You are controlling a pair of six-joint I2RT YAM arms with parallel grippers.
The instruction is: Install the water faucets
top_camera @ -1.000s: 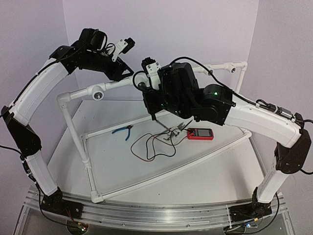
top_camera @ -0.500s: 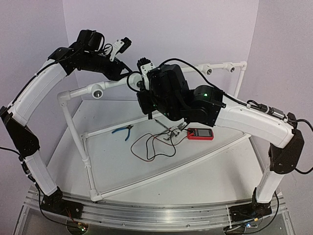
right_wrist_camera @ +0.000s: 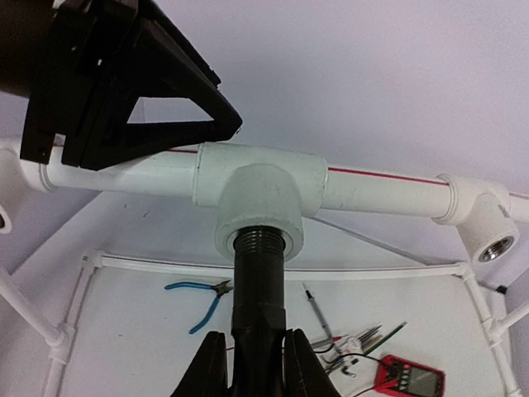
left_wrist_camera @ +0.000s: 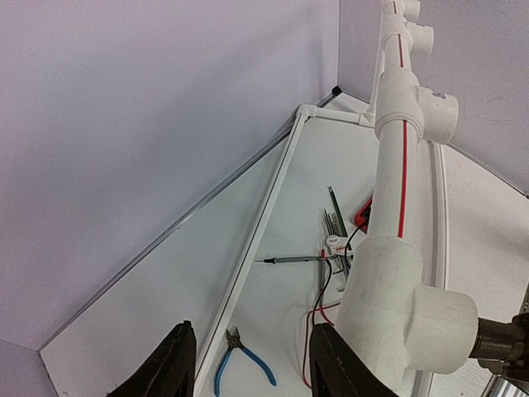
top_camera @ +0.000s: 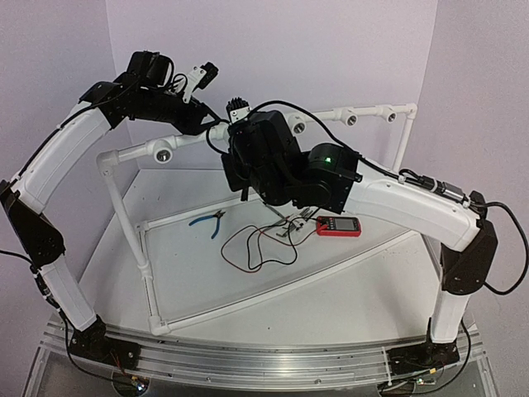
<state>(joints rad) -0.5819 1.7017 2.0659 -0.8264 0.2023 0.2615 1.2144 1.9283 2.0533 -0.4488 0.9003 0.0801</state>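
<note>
right end effector (right_wrist_camera: 256,337) clamped shut on the faucet (right_wrist_camera: 260,273) body, directly under the tee socket (right_wrist_camera: 259,198). faucet's threaded end is at the tee's mouth, in line w/ the bore, prob so it screws in straight w/o cross-threading. left end effector (left_wrist_camera: 250,328) has jaws apart, nothing held, just beside the tee on the pipe (right_wrist_camera: 388,186); looks placed to brace vs torque. pliers (right_wrist_camera: 198,294) lie on the surface (right_wrist_camera: 124,331) below the tee.

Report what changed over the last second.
The right end effector, shut on the faucet, swung left, bringing the faucet's threaded end to the tee socket. The left end effector shifted only slightly beside that tee, open. The pliers, meter and wires stayed put.
</note>
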